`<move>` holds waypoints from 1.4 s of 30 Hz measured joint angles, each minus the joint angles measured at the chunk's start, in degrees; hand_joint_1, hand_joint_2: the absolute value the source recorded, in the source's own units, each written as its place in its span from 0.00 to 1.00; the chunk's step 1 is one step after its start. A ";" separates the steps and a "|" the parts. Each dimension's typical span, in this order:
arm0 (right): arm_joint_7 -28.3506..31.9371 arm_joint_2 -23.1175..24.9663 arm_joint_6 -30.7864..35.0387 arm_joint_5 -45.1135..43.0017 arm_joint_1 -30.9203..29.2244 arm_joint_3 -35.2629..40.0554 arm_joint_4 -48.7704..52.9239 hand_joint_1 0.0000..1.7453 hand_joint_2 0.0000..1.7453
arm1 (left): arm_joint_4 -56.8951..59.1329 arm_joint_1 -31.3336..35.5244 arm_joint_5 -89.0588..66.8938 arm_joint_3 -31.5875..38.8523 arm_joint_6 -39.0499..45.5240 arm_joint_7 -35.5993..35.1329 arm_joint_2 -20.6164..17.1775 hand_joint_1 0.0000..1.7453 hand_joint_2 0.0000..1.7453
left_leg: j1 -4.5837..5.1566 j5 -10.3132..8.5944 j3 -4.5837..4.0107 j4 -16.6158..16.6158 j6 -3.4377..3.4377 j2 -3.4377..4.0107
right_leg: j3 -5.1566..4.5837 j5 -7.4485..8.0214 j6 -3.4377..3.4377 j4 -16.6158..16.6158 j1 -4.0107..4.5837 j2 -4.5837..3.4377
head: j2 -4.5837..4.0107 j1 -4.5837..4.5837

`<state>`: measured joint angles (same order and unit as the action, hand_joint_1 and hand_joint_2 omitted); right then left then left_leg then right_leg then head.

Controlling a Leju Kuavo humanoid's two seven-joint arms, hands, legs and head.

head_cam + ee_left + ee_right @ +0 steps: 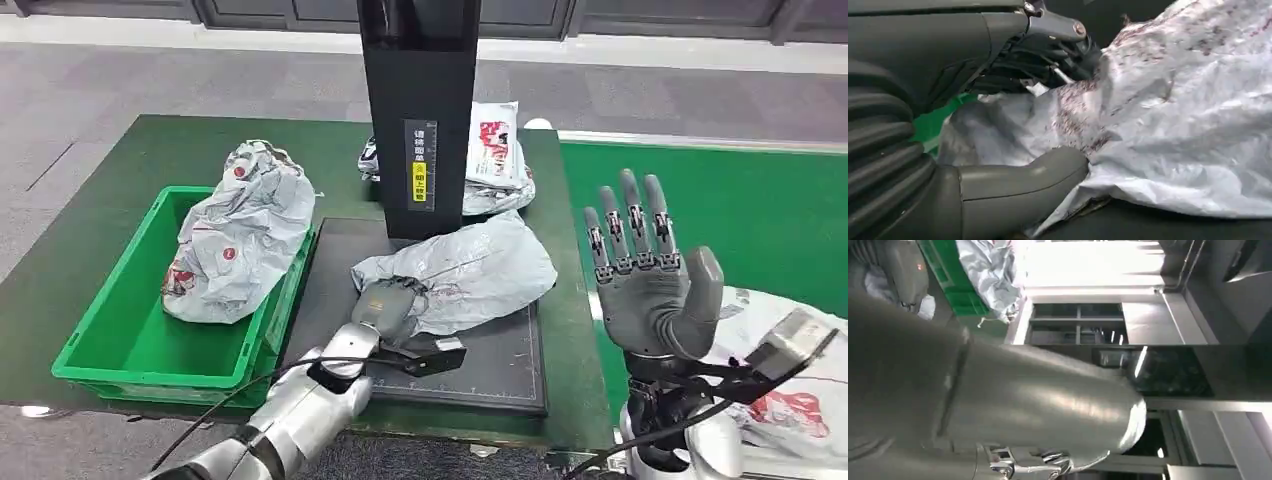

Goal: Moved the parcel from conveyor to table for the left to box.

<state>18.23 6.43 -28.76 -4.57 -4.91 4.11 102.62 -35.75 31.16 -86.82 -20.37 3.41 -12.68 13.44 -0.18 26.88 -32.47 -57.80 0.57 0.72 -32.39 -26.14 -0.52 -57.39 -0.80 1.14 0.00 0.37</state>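
A crumpled grey parcel [470, 270] lies on the black mat [500, 365] in the middle of the table. My left hand [388, 305] grips the parcel's near left end. In the left wrist view the thumb [1023, 185] sits under a fold of the parcel [1188, 115] and the dark fingers [1048, 55] curl over it. My right hand [650, 280] is raised above the conveyor's near edge, palm toward me and fingers spread, holding nothing. The green box [110, 350] stands left of the mat, with another grey parcel [240, 235] in it.
A black post [420, 110] rises just behind the parcel on the mat. More parcels [495, 160] lie behind the post. The green conveyor [760, 220] runs along the right, with a white parcel [800, 400] at its near end beside my right arm.
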 measured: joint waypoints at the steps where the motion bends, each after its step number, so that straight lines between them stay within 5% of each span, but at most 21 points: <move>1: 0.00 0.04 -0.02 -0.02 0.02 0.00 0.00 0.00 1.00 | 1.02 0.74 0.00 0.00 0.00 -0.02 0.04 1.00 1.00 | 0.00 0.04 0.10 0.00 0.05 0.05 | 0.06 -0.06 0.02 0.00 0.00 -0.05 | 0.00 0.00; 22: 0.35 0.22 0.00 -0.83 0.99 -0.09 0.02 0.00 1.00 | 7.29 5.15 0.00 0.00 0.50 -1.01 0.90 1.00 1.00 | -0.01 0.12 0.90 0.03 0.17 0.11 | 0.84 -0.33 0.12 -0.03 0.01 -0.16 | 0.00 0.00; 29: -0.02 0.35 0.13 -0.48 2.23 -0.92 0.13 0.00 1.00 | 6.50 4.24 -0.02 0.09 7.86 -6.98 0.46 1.00 1.00 | 0.00 0.14 0.92 0.03 0.24 0.18 | 0.77 -0.31 0.14 -0.04 0.04 -0.27 | 0.00 0.00; 31: -0.15 0.46 0.37 -0.11 3.29 -1.31 1.01 0.00 1.00 | 3.72 2.45 0.13 1.14 13.98 -7.10 0.04 1.00 1.00 | 0.00 0.07 1.32 0.02 0.29 0.22 | 0.60 -0.26 0.19 -0.08 0.05 -0.31 | 0.00 0.00; 35: 0.07 1.07 1.14 0.44 6.70 -3.00 3.17 0.00 1.00 | -11.05 -4.44 4.91 6.37 26.65 0.49 -1.14 1.00 1.00 | -0.01 -0.18 0.69 0.01 0.33 0.10 | -0.02 -0.12 0.27 -0.14 0.12 -0.27 | 0.00 0.02; 42: 1.71 2.38 0.81 0.53 13.00 -7.50 6.49 0.00 1.00 | -45.77 -18.32 20.66 14.56 36.13 11.90 -1.95 1.00 1.00 | -0.02 0.06 0.26 0.02 0.36 0.28 | -0.50 -0.25 0.28 -0.13 0.12 -0.43 | 0.00 0.02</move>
<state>19.93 8.81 -27.96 -4.04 8.09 -3.39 109.11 -81.52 12.84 -66.15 -5.81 39.54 -0.78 11.50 -0.20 26.94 -32.21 -57.79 0.93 1.00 -32.89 -26.39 -0.24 -57.52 -0.68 0.71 0.00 0.39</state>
